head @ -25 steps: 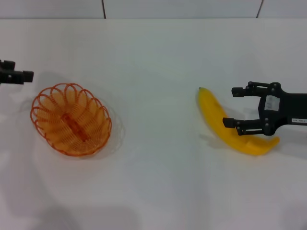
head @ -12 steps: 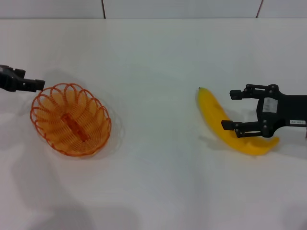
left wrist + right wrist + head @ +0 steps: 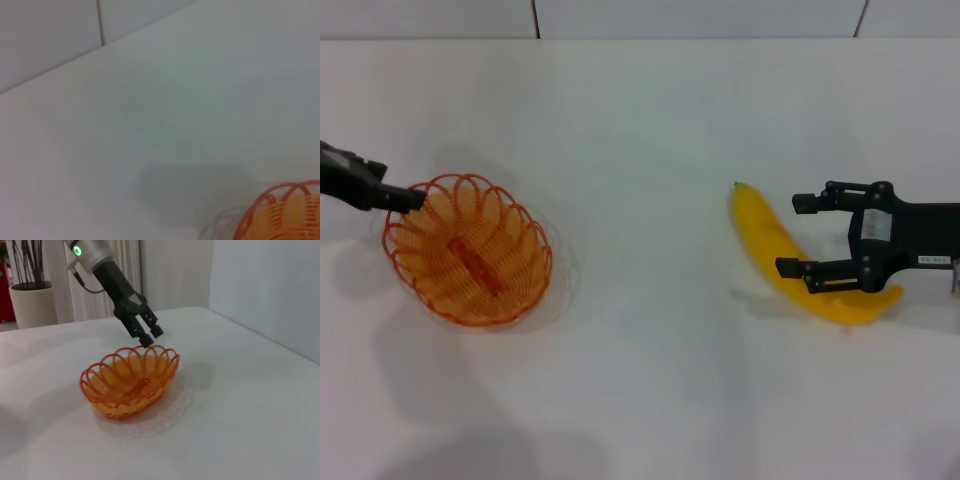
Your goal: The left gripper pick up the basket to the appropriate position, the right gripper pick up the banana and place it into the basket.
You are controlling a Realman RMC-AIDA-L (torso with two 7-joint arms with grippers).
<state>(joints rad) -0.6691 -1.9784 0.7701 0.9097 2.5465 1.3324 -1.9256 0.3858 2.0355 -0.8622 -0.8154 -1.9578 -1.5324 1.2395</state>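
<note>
left gripper [image 3: 408, 199] at basket [image 3: 468, 250] rim; right gripper [image 3: 797, 235] open above banana [image 3: 798, 262].

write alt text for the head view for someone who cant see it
On a white table, the right gripper is open above a yellow banana on the right. On the left, the left gripper reaches the rim of an empty orange wire basket.

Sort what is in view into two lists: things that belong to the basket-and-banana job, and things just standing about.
Part of the job:
- basket, on the table
- banana, lying on the table
- left gripper, at the basket's rim
- right gripper, open above the banana

Just there:
- white table
- potted plant in the background of the right wrist view
</note>
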